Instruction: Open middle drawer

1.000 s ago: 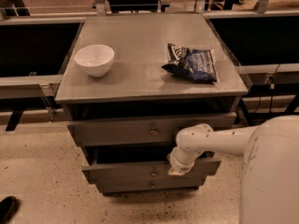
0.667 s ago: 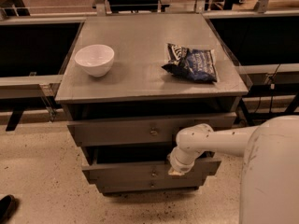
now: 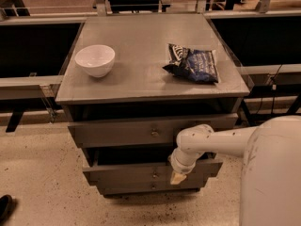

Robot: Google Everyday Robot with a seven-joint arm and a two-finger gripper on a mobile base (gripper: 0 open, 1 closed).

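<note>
The grey cabinet has three drawer fronts stacked under its top. The middle drawer (image 3: 127, 171) has a medium-width front with a small brass knob (image 3: 155, 175), and a dark gap shows above it. My gripper (image 3: 177, 177) hangs from the white arm (image 3: 211, 142) that comes in from the right. It sits against the middle drawer's front, just right of the knob. The wrist hides that part of the drawer front.
The widest top drawer (image 3: 117, 132) juts out above with its own knob (image 3: 154, 133). The narrow bottom drawer (image 3: 127, 188) sits below. On the cabinet top (image 3: 141, 74) are a white bowl (image 3: 95, 60) and a dark blue chip bag (image 3: 193, 64). Speckled floor lies at the left.
</note>
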